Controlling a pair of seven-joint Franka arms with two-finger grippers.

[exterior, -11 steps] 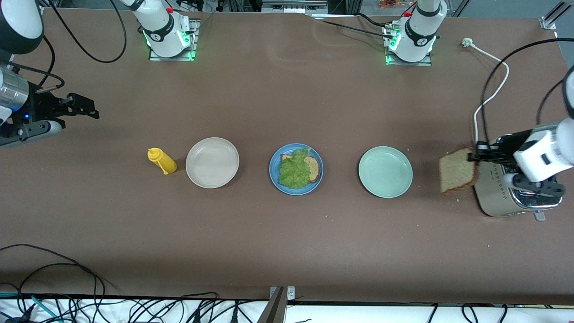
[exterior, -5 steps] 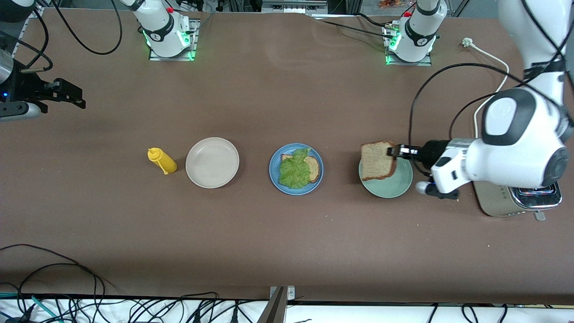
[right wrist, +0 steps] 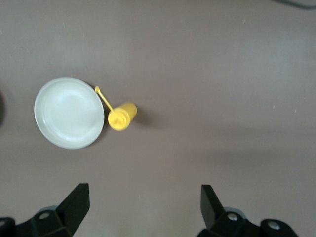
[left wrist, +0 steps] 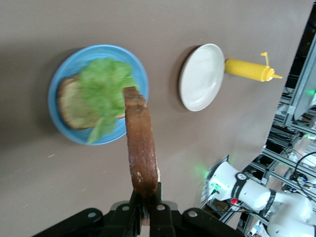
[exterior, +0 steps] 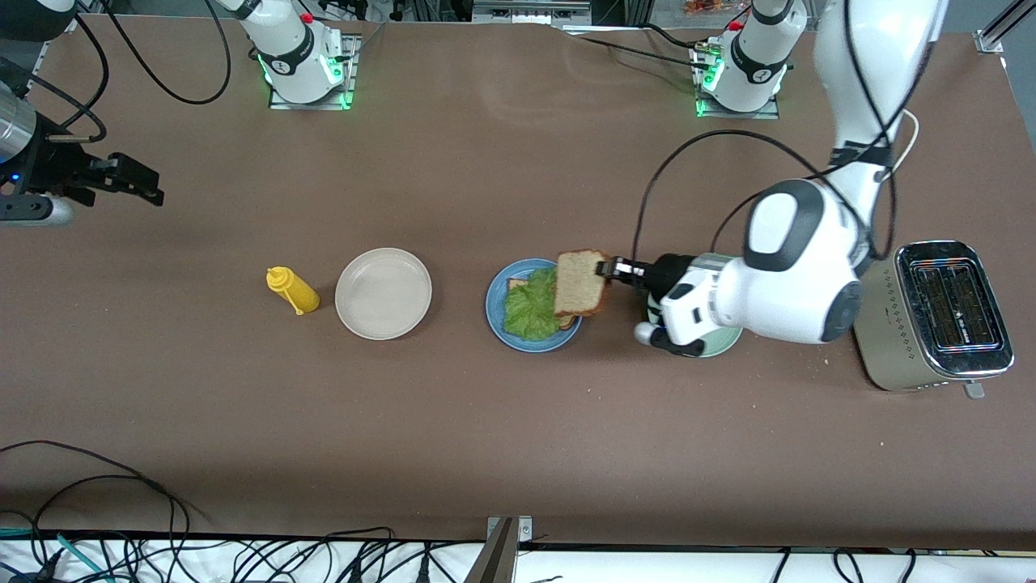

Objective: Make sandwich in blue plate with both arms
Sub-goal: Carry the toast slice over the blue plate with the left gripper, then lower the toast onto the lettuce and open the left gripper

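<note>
1. Because the sandwich lacks only its top, a second square slice of brown wholemeal toast (exterior: pixel 580 282) is carried edge-on over the rim of the round matte blue plate (exterior: pixel 495 306) at the side toward the left arm's end of the table.
2. On that plate, a ruffled green lettuce leaf (exterior: pixel 531 306) is laid over the lower slice of brown toast (exterior: pixel 567 304), which is seen only at its edges.
3. The carried slice is pinched at one crust edge by the black two-finger left gripper (left wrist: pixel 147 197), whose jaws are closed tightly on it, so that the slice hangs clear of the fingers for a flat release, it is judged.
4. The white left arm (exterior: pixel 797 263) is reaching down at a slant, well above the table, over the pale green plate (exterior: pixel 724 344) from the chrome toaster (exterior: pixel 939 314).
5. The black right gripper (exterior: pixel 129 180) is held wide open and empty, waiting over bare table at the right arm's end, well apart from the beige plate (exterior: pixel 383 293) and yellow squeeze bottle (exterior: pixel 292 291).
</note>
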